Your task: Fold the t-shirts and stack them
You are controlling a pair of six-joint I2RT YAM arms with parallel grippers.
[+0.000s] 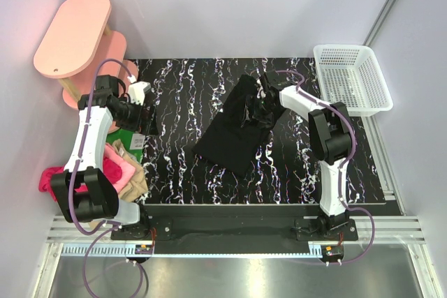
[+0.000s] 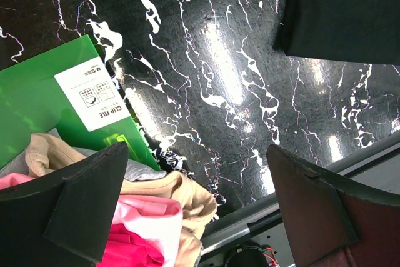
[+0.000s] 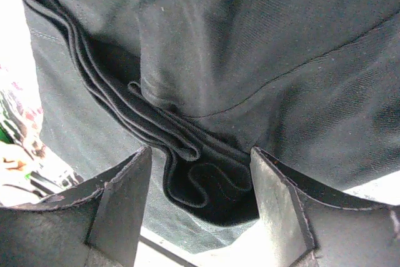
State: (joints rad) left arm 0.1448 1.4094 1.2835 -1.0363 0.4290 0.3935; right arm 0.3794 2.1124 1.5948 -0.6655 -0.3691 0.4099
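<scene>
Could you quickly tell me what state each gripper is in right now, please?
Left gripper: open, holding nothing.
Right gripper: open over a bunched fold of the black t-shirt.

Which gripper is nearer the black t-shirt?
Right. The right gripper is on the black t-shirt, its bunched folds between its open fingers. The left gripper hangs open above the green packet, well apart from that shirt.

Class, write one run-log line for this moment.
left end effector: open, empty | right end effector: open, at bunched black t-shirt | other t-shirts: heaped at left, unfolded
</scene>
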